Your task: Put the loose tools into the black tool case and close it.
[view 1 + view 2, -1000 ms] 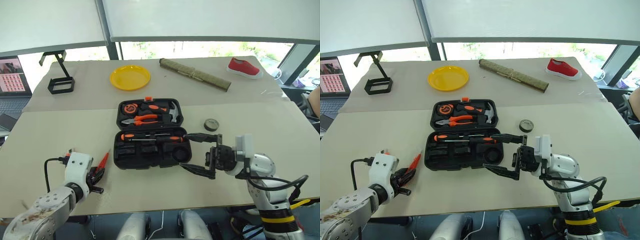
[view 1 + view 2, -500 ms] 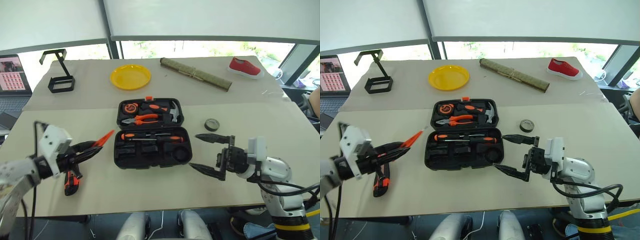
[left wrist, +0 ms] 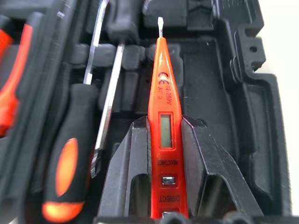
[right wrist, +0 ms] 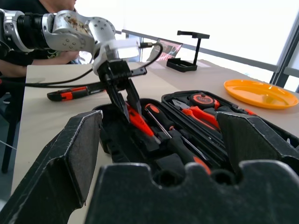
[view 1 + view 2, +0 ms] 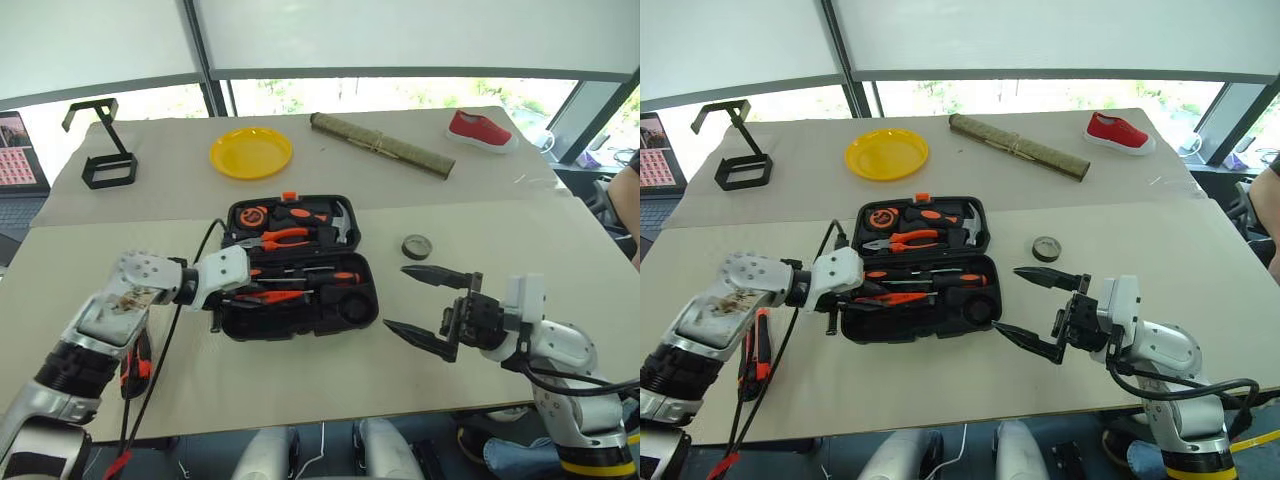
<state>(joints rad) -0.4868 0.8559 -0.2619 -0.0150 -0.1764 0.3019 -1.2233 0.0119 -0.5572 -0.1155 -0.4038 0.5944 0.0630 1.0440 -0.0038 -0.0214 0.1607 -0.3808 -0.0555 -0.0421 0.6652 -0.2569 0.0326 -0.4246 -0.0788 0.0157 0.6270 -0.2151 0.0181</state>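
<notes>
A beige table (image 5: 300, 370) under bright windows. The left gripper (image 5: 240, 296) is clamped on the orange tester (image 3: 164, 116), low over the open case (image 5: 300, 272); a skewed release could leave it proud, blocking the lid. The right gripper (image 5: 432, 305) waits spread wide at the case's four o'clock. The tape roll (image 5: 417, 246) lies at three o'clock and the knife (image 5: 133, 362) at eight, both loose.

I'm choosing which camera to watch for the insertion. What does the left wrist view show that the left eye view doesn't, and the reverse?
Left wrist view alone: the tester screwdriver's small display window and printed lettering, clamped in the left pincer.

Left eye view alone: the open right pincer, the tape roll and utility knife lying on the table outside the case, and the yellow plate.

Both: the black tool case with an orange-and-black screwdriver seated inside.
</notes>
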